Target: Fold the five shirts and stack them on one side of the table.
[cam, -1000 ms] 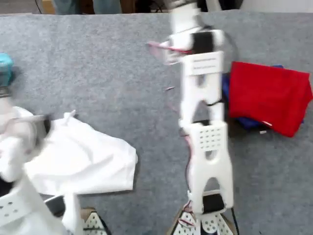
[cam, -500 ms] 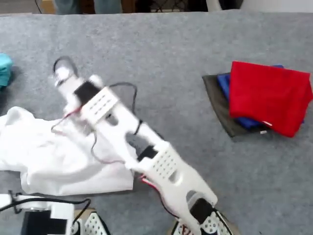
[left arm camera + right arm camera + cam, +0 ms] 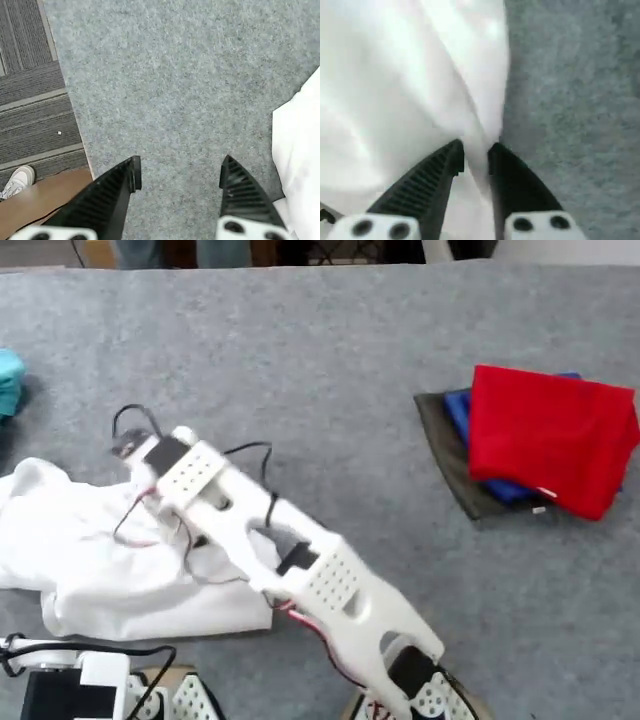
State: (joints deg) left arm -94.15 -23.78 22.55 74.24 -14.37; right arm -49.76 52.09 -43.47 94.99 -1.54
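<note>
One white shirt lies crumpled and unfolded on the grey table; all places below are taken from it. Right arm slants over the shirt's near corner toward its far edge. Right gripper sits at that edge, its two fingers drawn nearly together with a raised fold of the white cloth pinched between them, bare table just beside the fold. Left gripper hangs over bare table just off the shirt, jaws wide apart, nothing between them. A corner of the shirt shows beside one of its fingers, not touching it. On that gripper's other side, away from the shirt, the table's edge runs close, with striped floor past it. Folded stack sits well apart from the white shirt, across the table: red shirt on top, blue shirt under it, dark shirt at the bottom, the edges of both lower ones poking out on the side toward the white shirt. Teal cloth lies near the white shirt's far side, apart from it, cut by the picture's edge. Wide stretch of bare table between white shirt and stack, and more beyond the shirt toward the table's far edge. Left arm's base stands just at the shirt's near side
</note>
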